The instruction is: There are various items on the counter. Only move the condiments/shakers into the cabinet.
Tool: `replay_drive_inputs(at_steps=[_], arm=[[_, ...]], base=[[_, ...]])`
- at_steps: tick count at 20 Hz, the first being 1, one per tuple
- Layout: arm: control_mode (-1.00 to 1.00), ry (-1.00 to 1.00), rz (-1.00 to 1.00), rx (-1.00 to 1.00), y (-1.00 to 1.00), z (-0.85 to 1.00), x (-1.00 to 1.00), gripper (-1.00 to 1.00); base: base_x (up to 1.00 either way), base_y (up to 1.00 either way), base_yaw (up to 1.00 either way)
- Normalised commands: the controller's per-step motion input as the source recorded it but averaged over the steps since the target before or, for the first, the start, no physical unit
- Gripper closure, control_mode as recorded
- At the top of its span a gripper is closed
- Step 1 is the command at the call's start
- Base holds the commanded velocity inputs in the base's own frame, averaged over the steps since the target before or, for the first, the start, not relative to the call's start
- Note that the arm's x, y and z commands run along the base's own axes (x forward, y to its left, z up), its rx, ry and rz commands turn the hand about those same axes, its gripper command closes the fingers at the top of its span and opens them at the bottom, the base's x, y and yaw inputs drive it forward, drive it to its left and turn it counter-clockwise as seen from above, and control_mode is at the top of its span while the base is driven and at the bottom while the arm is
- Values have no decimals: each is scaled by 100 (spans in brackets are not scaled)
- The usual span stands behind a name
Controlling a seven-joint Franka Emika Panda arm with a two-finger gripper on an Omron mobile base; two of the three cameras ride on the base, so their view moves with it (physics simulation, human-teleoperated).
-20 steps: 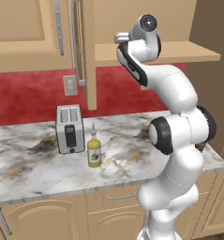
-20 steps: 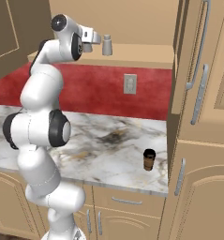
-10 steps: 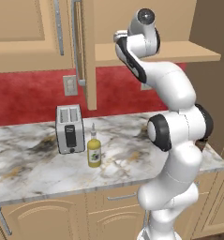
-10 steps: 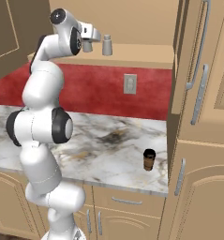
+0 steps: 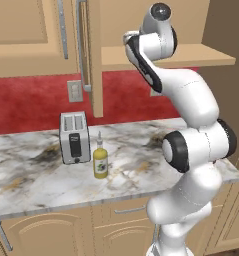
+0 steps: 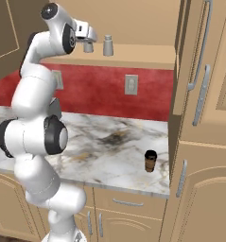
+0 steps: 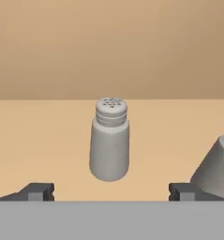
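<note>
So my hand [image 7: 111, 192] is spread wide at the cabinet shelf [image 6: 147, 54], one shaker [image 7: 109, 139] upright on it, free; the squeeze bottle [image 5: 100, 160] waits by the counter's [image 5: 36, 185] toaster [image 5: 74, 137].

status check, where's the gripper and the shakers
Gripper open at cabinet shelf, jaws wide apart. One grey shaker upright on shelf, clear of fingers; second shaker beside right fingertip. Squeeze bottle on counter by toaster. Nothing blocking.

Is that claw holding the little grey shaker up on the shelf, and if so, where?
Nothing is held. The gripper is open, its tips wide apart, and the shaker stands free and upright on the cabinet shelf.
</note>
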Motion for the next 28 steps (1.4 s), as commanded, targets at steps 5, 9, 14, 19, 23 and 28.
replay_drive_inputs(at_steps=[5, 9, 14, 19, 23, 28], arm=[[-100, -11, 0, 0, -1, -40, -100, -100], [-100, -1, 0, 0, -3, -70, -100, -100], [-100, 2, 0, 0, -5, -86, -100, -100], [-100, 14, 30, 3, -11, -76, -100, -100], [-100, 19, 60, 6, -1, -46, -91, -100], [-100, 23, 61, 7, 5, -52, -57, -100]], base=[[0, 0, 0], [0, 0, 0], [0, 0, 0], [0, 0, 0], [0, 0, 0], [0, 0, 0]])
